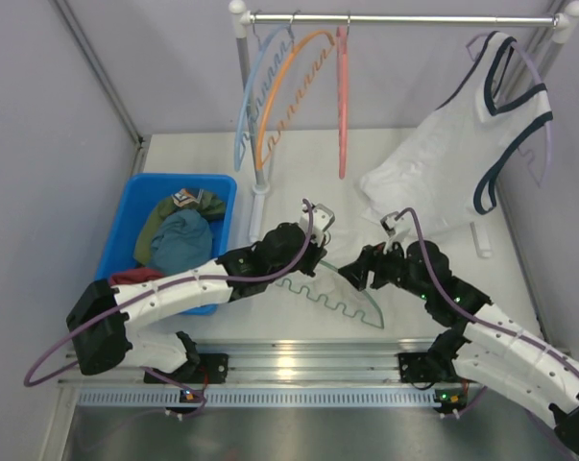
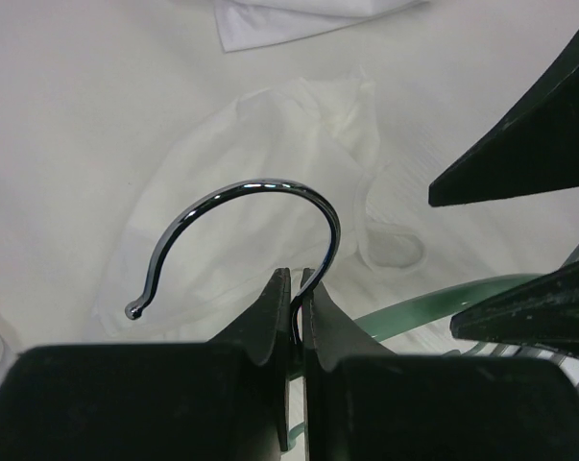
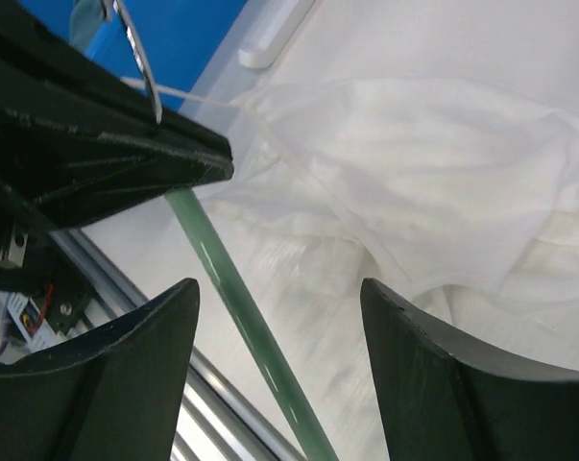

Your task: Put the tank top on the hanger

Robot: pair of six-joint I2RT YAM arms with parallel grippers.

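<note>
Over at the left of the top view sat the blue bin (image 1: 179,180), heaped with olive, teal and red clothes. A small label (image 1: 183,197) lay on top of the pile, its print too small to read. Moving right, along the rail (image 1: 404,17) at the top, hung a light-blue hanger (image 1: 243,115), an orange hanger (image 1: 266,120) and a salmon-red hanger (image 1: 343,96).

Centre frame, and here was the action: the left gripper (image 2: 297,288) was clenched tight on the metal hook (image 2: 270,187) of the green hanger (image 2: 433,305), pinching it at the base where the hook meets the plastic. The hanger's body was held above the table below centre, wavy edge toward the arm bases.

Just right of that, the right gripper (image 3: 279,288) was released, its jaws spread wide. The hanger's green bar ran between them without touching either finger.

The tank top (image 3: 443,173) lay crumpled flat on the white table, just beyond both grippers and off the hanger.

Far right, a navy-edged tank top (image 1: 500,106) hung on a lavender hanger (image 1: 542,144), its hem spilling onto the table.
</note>
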